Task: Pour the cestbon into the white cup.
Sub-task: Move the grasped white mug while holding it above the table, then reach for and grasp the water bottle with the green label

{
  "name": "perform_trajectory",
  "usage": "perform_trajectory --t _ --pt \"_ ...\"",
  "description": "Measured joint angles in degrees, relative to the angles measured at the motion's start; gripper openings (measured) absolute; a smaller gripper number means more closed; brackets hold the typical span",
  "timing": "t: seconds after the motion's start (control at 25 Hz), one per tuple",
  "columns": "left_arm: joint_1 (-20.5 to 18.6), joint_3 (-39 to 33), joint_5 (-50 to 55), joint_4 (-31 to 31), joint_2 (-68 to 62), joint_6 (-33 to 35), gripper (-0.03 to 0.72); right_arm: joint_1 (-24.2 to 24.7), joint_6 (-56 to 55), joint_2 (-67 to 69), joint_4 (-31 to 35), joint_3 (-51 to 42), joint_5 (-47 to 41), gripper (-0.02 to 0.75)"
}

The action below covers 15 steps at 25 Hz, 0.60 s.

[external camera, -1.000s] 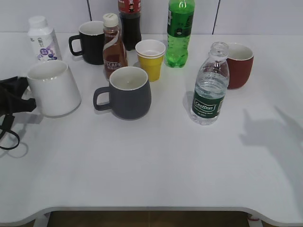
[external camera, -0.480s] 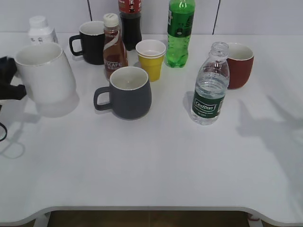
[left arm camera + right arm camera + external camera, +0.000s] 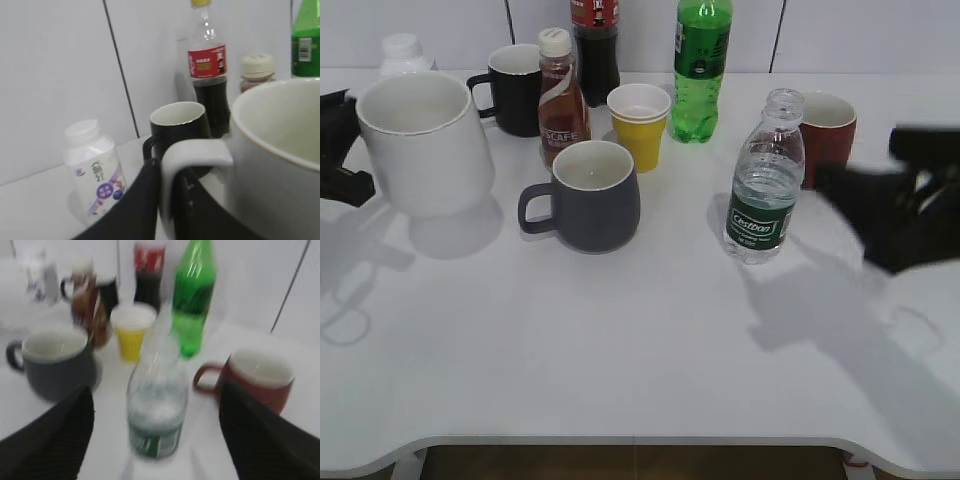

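The cestbon stands upright and uncapped on the table, right of centre, roughly half full, just left of the red mug. The right gripper has its fingers spread wide but still short of the bottle, off to its right, and grips nothing; in the exterior view it shows as a dark blur near the right edge.

The risks, as I judge them: with no cap on and the arm's views blurred, a finger nudging the thin ribbed wall could tip the bottle and spill water. Closing hard on the soft plastic could also push water out through the neck. The red mug sits close enough to be knocked by the right finger.

At the left edge, the white cup hangs above its own shadow, off the table, with the left gripper clamped on its handle. Held only by the handle, it could swing or tilt once water goes in.

The bottle's dark green label reads "Cestbon". Farther back, the brown bottle shows "SCAFE", part of a longer word. The cola bottle wears a red label and the small white bottle a purple one; neither text can be read. The green bottle shows only a barcode.
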<state>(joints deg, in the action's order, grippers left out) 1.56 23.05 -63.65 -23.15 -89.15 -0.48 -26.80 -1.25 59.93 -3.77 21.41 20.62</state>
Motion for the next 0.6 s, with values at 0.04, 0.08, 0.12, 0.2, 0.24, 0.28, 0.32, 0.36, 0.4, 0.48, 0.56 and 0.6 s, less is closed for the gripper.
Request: perform_trajectory --t 0.04,0.08,0.12,0.2,0.24,0.28,0.32,0.36,0.4,0.48,0.56,0.6 --pt "0.0 0.0 0.4 -0.8 0.7 0.0 0.043 -0.2 -0.2 2.2 0.8 -1.9 2.0 0.588" --pt "0.0 0.0 1.1 -1.6 1.2 0.0 0.043 -0.2 -0.3 4.1 1.7 -3.0 4.5 0.588" --pt "0.0 -0.1 1.8 -2.2 2.0 0.0 0.043 -0.3 -0.7 6.5 2.1 -3.7 6.9 0.588" --pt "0.0 -0.1 3.0 -2.9 3.3 0.0 0.043 -0.3 -1.9 11.0 2.4 -3.9 11.4 0.589" --pt "0.0 -0.1 3.8 -2.9 3.9 0.0 0.043 -0.3 -2.4 13.5 2.5 -3.8 13.8 0.59" --pt "0.0 -0.1 4.4 -2.9 4.6 0.0 0.043 -0.3 -3.0 16.1 2.6 -3.4 15.6 0.589" --pt "0.0 -0.1 5.1 -2.9 5.1 0.0 0.043 -0.3 -3.4 18.9 2.6 -2.9 16.8 0.589" --pt "0.0 -0.1 5.3 -2.9 5.4 0.0 0.043 -0.3 -3.6 21.2 2.7 -2.3 18.1 0.589" --pt "0.0 -0.1 5.5 -3.2 5.7 0.0 0.043 -0.3 -3.7 24.0 2.7 -1.4 19.5 0.589" --pt "0.0 -0.1 5.6 -4.3 6.0 0.0 0.043 -0.3 -3.9 29.2 2.9 0.9 21.8 0.589" --pt "0.0 -0.1 5.9 -6.8 6.1 -1.4 0.043 -0.3 -3.9 35.0 3.1 4.8 23.3 0.589" --pt "0.0 -0.1 6.3 -7.7 6.1 -2.7 0.043 -0.3 -3.9 37.8 3.8 7.1 23.4 0.587"
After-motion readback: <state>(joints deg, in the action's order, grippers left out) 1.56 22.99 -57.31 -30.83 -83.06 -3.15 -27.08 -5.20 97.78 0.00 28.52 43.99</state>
